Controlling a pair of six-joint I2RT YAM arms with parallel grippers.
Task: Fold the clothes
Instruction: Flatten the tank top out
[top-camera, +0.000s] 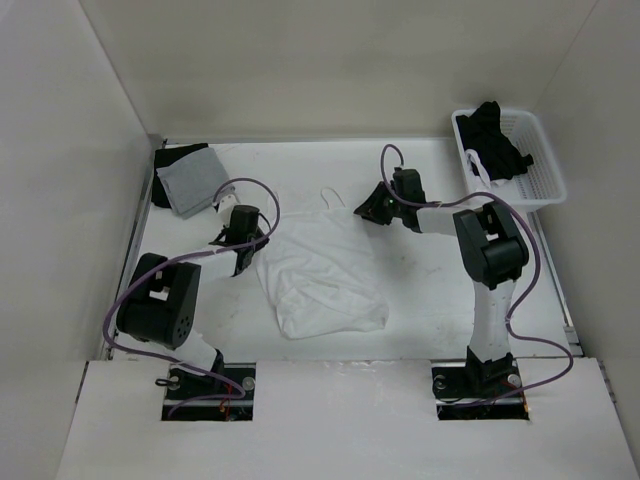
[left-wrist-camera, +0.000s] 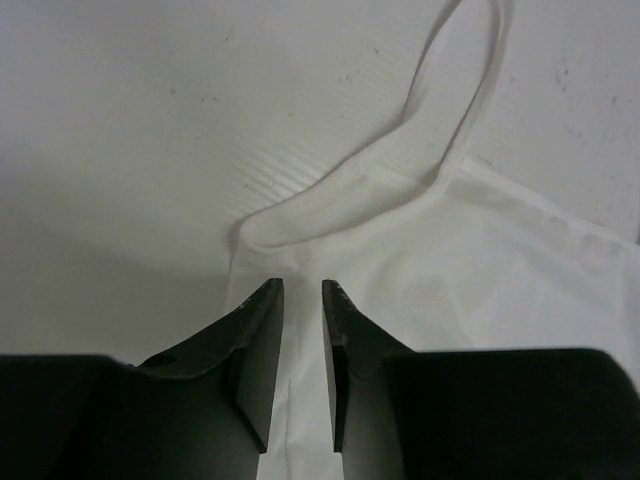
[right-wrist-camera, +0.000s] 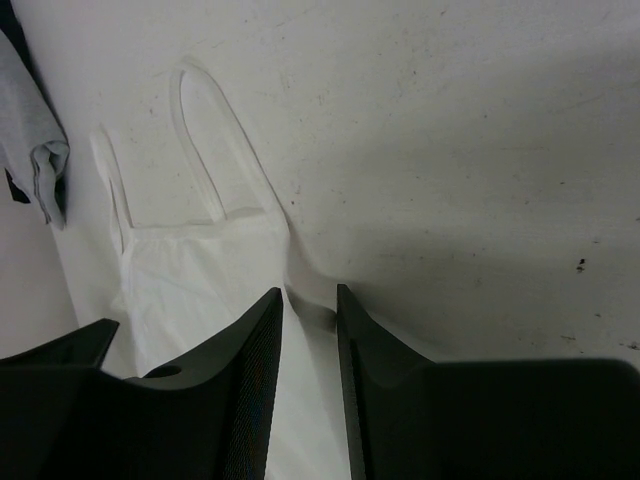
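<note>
Top view: white garment (top-camera: 322, 272) lies mid-table (top-camera: 420, 300), straps (top-camera: 330, 197) toward the far wall, hem toward the arm bases, body rumpled and skewed. left gripper (top-camera: 252, 250) sits at its left edge near the top corner. right gripper (top-camera: 368, 209) is at the top right corner. Bare table runs from the garment's right edge to the right arm's base. The far-left corner holds a grey cloth (top-camera: 195, 182) on a black garment (top-camera: 170, 160), just beside the left wrist, so it's tight there. A basket (top-camera: 545, 175) with black clothes (top-camera: 495, 135) sits far right, well apart from the garment.

Left wrist view: jaws apart by a narrow slot, nothing pinched, fabric lying under the tips. The rolled armhole edge curves just ahead of the fingers (left-wrist-camera: 262, 330). One strap runs away over bare table.

Right wrist view: jaws apart, with a raised fold of the garment's edge at the gap (can't tell if it touches the fingers (right-wrist-camera: 255, 360)). Two straps lie flat ahead-left, with the grey cloth at the left border. Bare table lies to the right.
</note>
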